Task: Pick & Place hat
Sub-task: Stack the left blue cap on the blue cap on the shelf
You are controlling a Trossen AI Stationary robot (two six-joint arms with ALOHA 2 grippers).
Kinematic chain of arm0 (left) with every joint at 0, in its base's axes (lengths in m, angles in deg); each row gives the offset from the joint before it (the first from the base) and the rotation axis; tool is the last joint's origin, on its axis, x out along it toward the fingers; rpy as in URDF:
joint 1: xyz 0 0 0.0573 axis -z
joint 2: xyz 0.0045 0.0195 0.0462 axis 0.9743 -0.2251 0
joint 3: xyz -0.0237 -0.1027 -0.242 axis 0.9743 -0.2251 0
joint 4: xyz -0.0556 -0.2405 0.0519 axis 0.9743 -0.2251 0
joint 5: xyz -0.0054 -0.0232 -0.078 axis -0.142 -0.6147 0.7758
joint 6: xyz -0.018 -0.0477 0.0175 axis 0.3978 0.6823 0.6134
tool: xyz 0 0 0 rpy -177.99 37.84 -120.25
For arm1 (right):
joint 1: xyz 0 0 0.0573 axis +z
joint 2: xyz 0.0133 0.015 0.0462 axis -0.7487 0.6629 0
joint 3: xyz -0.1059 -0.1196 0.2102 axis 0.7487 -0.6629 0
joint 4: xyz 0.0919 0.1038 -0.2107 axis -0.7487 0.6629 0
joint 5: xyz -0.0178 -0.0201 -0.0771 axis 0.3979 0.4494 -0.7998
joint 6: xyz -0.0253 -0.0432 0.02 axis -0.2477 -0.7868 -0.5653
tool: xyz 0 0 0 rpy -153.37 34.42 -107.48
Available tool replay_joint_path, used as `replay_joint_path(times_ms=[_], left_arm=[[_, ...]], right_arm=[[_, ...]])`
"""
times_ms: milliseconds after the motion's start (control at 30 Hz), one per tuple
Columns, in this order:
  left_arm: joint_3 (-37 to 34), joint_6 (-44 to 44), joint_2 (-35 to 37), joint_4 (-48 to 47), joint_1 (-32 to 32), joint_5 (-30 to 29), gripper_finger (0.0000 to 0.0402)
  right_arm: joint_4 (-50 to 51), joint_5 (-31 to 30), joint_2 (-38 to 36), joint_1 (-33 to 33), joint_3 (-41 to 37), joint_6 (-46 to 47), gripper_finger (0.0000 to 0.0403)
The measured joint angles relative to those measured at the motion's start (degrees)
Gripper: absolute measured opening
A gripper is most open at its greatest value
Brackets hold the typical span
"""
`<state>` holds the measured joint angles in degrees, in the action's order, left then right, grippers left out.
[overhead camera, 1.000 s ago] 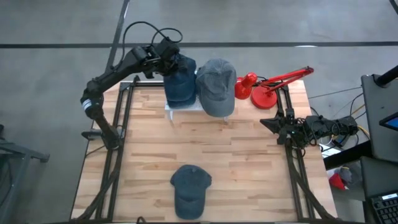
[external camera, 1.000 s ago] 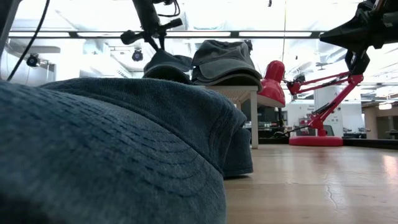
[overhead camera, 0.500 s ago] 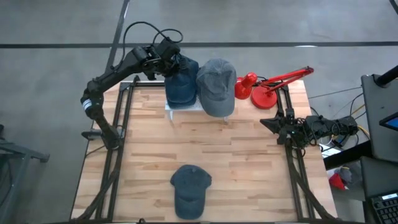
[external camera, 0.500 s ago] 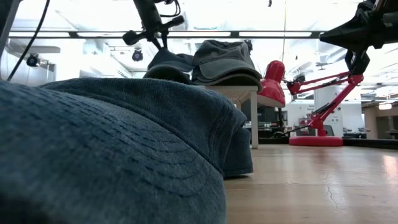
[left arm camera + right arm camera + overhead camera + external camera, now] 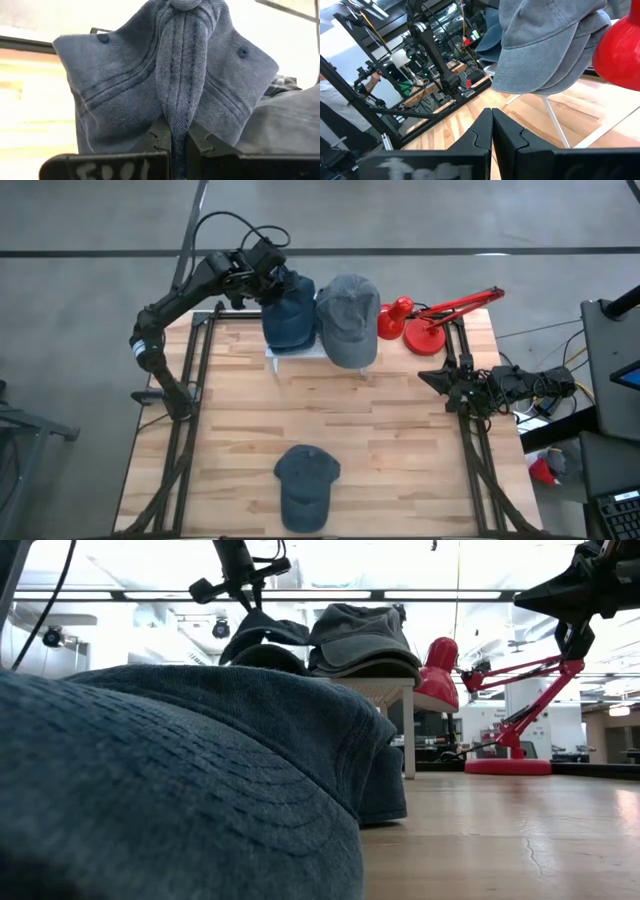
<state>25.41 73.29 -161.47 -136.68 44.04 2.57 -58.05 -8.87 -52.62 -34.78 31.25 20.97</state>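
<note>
A blue denim cap [image 5: 288, 312] sits on a small white stand [image 5: 272, 360] at the table's far edge, beside a grey cap [image 5: 348, 315]. My left gripper [image 5: 271, 273] reaches in from the far left and is shut on the blue cap's crown [image 5: 150, 75]. In the low view the blue cap [image 5: 262, 632] hangs tilted under the gripper, next to the grey cap [image 5: 360, 632]. Another blue cap [image 5: 304, 486] lies flat near the table's near edge and fills the low view [image 5: 160, 790]. My right gripper [image 5: 492, 122] waits shut at the table's right edge [image 5: 440, 378]. My left gripper pinches a raised fold of cloth at the top of the blue cap's crown [image 5: 178, 107] between its two fingers [image 5: 159, 141]. It comes slanting down from the table's far left. The fold runs along the fingers up to the top button [image 5: 186, 4]. The cap hangs tilted below, its lower part hidden.
A red desk lamp [image 5: 432, 320] stands at the far right corner, its head [image 5: 393, 318] close to the grey cap. Black frame rails [image 5: 190, 390] run along the table's left and right sides. Bare wood [image 5: 330, 415] lies between the stand and the near cap.
My left gripper has risen a little and drawn toward the table's left, still shut on the blue cap. The cap's crown has come up with it and tipped, as the low view shows, while the grey cap has stayed put.
</note>
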Motion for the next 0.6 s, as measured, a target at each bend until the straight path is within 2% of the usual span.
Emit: replay_joint_path(times_ms=[600], left_arm=[[-0.1,-0.7,-4.4,-0.1,0.4,2.1,0.0014]], right_arm=[[-0.1,0.0,0.0,0.0,0.0,0.1,0.0008]])
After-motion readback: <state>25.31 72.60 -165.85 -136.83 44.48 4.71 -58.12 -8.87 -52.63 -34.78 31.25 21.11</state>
